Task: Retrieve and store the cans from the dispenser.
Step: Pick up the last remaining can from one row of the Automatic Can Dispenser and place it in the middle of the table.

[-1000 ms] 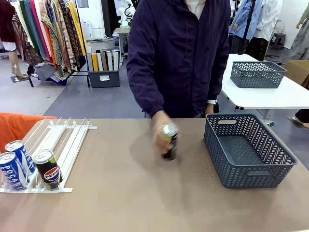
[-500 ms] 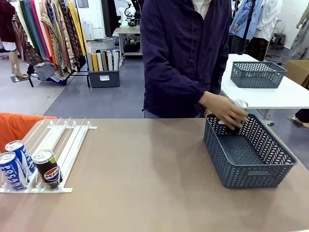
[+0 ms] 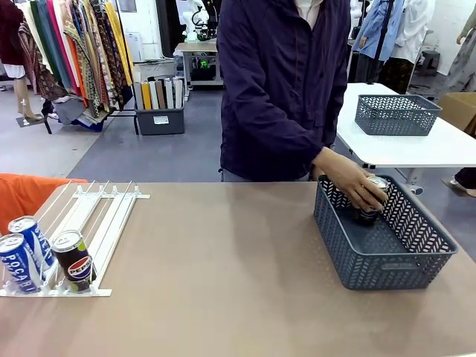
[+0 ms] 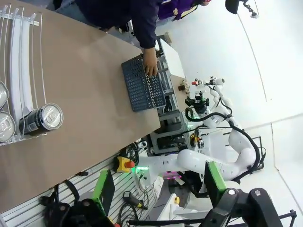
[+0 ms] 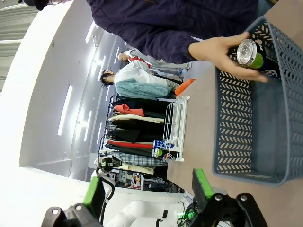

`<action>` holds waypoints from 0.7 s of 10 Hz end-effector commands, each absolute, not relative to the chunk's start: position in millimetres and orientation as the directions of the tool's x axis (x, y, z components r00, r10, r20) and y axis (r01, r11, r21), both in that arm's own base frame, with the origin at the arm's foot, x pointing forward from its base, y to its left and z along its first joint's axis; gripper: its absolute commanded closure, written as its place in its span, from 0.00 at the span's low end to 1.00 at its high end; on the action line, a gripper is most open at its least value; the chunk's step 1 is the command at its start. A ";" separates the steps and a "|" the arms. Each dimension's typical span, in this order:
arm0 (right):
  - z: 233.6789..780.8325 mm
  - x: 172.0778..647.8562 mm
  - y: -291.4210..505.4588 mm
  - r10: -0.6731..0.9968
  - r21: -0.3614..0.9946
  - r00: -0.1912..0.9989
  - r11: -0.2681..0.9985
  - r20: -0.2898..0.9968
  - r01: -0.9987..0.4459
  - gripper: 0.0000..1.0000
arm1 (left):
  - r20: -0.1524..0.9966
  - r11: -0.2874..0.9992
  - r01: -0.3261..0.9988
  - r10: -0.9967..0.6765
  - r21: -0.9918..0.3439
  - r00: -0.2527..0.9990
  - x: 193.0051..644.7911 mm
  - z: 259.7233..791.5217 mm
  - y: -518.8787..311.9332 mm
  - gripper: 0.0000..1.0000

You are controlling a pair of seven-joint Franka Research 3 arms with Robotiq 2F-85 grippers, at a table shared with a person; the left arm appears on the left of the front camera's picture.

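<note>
- A brown worktop (image 3: pixel 223 290) runs between the robot's side and a person (image 3: pixel 286 89) in a dark purple jacket standing at the far edge.
- A dark grey lattice basket (image 3: pixel 379 269) sits on the worktop toward the robot's right.
- The white dispenser (image 3: pixel 104 216) lies flat on the worktop at the robot's left, well apart from the basket.
- The left gripper (image 4: pixel 158 170) hangs with its jaws spread wide and nothing between them; the right gripper (image 5: pixel 147 184) is likewise wide and holds nothing, pointing about level with the basket off to the side of its view.
- The person's hand (image 3: pixel 348 182) reaches over the basket's far end, clasping a black-and-green can (image 3: pixel 370 202) inside it; whether the can touches the basket floor cannot be told.
- Two blue-and-white Pocari cans (image 3: pixel 33 242) and a black Pepsi can (image 3: pixel 73 260) stand side by side at the dispenser's near end.
</note>
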State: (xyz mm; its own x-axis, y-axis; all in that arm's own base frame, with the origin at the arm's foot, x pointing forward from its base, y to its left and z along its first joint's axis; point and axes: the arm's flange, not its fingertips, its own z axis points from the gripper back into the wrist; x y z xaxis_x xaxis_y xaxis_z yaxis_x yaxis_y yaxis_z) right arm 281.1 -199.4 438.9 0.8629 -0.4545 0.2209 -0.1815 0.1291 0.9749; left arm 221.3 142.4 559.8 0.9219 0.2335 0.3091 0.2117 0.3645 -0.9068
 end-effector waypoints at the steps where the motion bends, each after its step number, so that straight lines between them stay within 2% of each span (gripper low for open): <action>1: 440.6 279.5 -200.1 -0.446 0.971 0.863 0.134 0.236 -0.196 0.00 | 0.333 0.350 0.241 0.231 -0.905 0.914 223.0 561.3 142.0 0.00; 2: 440.6 279.5 -200.1 -0.446 0.971 0.863 0.134 0.236 -0.196 0.00 | 0.309 0.364 0.212 0.234 -0.907 0.922 221.3 559.8 142.4 0.00; 3: 440.6 279.5 -200.1 -0.446 0.971 0.863 0.134 0.236 -0.196 0.00 | 0.272 0.498 0.157 0.168 -0.853 0.947 221.2 558.3 121.0 0.00; 4: 440.6 279.5 -200.1 -0.446 0.971 0.863 0.134 0.236 -0.196 0.00 | 0.236 0.632 0.140 0.070 -0.762 0.969 218.5 559.7 94.8 0.00; 6: 440.6 279.5 -200.1 -0.446 0.971 0.863 0.134 0.236 -0.196 0.00 | 0.139 0.859 0.032 0.046 -0.510 0.989 235.0 551.1 51.0 0.00; 7: 440.6 279.5 -200.1 -0.446 0.971 0.863 0.134 0.236 -0.196 0.00 | 0.119 0.905 0.001 0.054 -0.425 0.991 249.7 545.1 31.5 0.00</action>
